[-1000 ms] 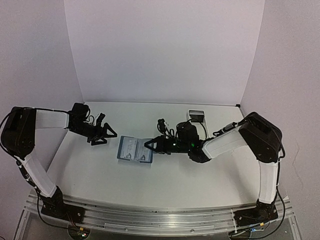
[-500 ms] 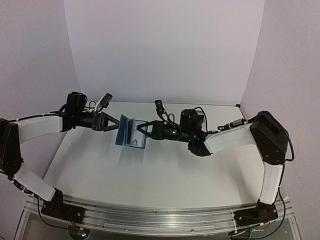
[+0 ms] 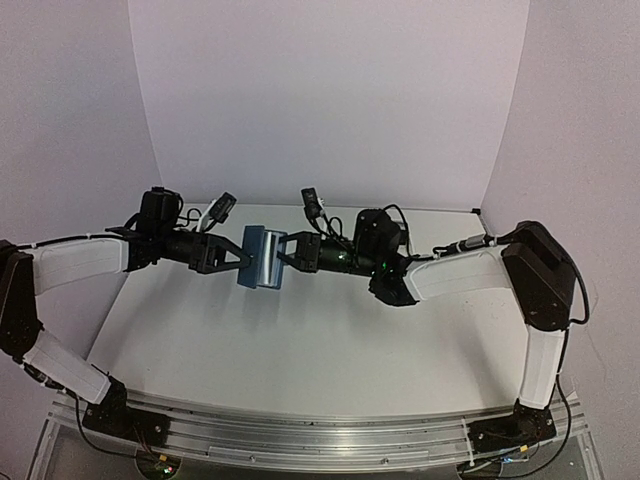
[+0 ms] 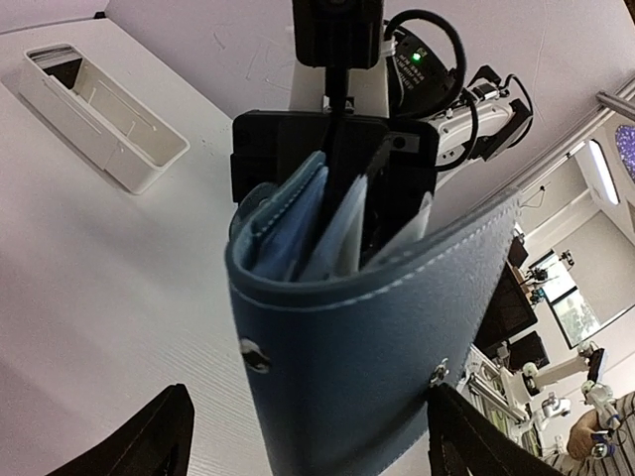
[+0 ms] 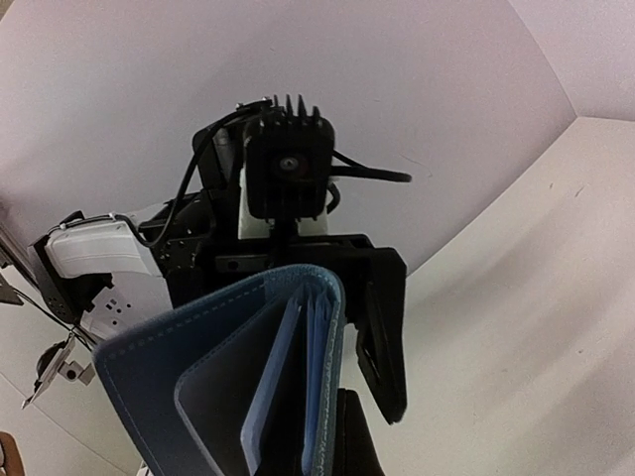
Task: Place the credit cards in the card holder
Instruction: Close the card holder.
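The card holder (image 3: 262, 257), a blue folding wallet, hangs half folded in the air above the table's back middle. My right gripper (image 3: 290, 250) is shut on its open side from the right. My left gripper (image 3: 238, 262) is open, and its two fingers straddle the folded spine from the left. In the left wrist view the wallet (image 4: 377, 357) fills the gap between my fingertips (image 4: 149, 441), with snaps on its outside. In the right wrist view the wallet (image 5: 198, 367) shows pale blue leaves inside. I cannot tell whether these leaves are credit cards or pockets. No loose card shows.
A long white tray (image 4: 99, 119) lies on the table behind the right arm. The white table (image 3: 300, 350) is walled at the back and both sides. The two arms meet over its back middle.
The wallet has gone from being held open lower over the table to hanging half folded in the air in my right gripper. My left gripper has swung right and now straddles it.
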Motion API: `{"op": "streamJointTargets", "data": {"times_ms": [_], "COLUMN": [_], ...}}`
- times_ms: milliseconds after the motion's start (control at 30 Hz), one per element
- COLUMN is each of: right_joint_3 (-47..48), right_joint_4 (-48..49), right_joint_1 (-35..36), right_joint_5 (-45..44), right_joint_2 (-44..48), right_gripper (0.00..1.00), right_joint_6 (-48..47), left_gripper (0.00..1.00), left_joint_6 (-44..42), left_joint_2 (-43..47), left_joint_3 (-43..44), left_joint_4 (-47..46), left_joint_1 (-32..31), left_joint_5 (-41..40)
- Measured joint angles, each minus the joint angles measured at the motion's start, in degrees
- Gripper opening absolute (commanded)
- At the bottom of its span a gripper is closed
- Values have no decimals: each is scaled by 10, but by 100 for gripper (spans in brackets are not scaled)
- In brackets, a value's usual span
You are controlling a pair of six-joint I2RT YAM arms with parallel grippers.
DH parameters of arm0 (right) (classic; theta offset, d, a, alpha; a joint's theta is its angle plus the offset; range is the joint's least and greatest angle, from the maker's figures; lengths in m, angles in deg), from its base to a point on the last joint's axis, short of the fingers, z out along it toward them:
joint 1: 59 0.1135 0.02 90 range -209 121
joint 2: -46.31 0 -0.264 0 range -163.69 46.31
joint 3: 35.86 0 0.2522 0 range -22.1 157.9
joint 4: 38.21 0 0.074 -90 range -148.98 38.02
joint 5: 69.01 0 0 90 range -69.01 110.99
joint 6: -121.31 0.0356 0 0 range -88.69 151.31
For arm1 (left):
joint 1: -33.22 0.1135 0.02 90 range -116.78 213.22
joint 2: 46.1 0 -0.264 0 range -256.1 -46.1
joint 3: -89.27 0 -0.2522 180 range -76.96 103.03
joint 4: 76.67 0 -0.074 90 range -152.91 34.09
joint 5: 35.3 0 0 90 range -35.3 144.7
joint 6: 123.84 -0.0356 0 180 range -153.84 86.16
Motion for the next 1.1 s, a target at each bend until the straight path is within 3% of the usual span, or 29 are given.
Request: {"op": "streamJointTargets", "data": {"times_ms": [200,333,500,533,600,700,800,933,1100], "right_joint_3": [9,9,13,13,14,15,13,-28,-75], "right_joint_4": [0,-3,-2,-1,-1,-3,-17,-40,-128], "right_joint_1": [4,4,5,4,3,3,-3,-23,-72], "right_joint_5": [9,12,16,18,22,24,21,28,28], "right_joint_2": [-6,-6,-15,-15,-15,-15,-15,17,114], "right_gripper": [0,0,0,0,2,30,50,62,64], "right_joint_6": [0,0,0,0,1,1,-3,-8,-43], "left_gripper": [46,34,3,1,0,0,0,0,0], "left_joint_6": [25,37,44,44,45,42,32,-2,-117], "left_joint_2": [-16,-16,-17,-17,-17,-17,-14,-12,-11], "left_joint_3": [0,0,0,0,0,0,0,1,28], "left_joint_4": [-21,-37,-41,-40,-41,-40,-35,-19,40], "left_joint_1": [-12,-12,-21,-20,-20,-20,-23,-36,-32], "left_joint_5": [-1,4,8,9,9,10,14,1,-20]}}
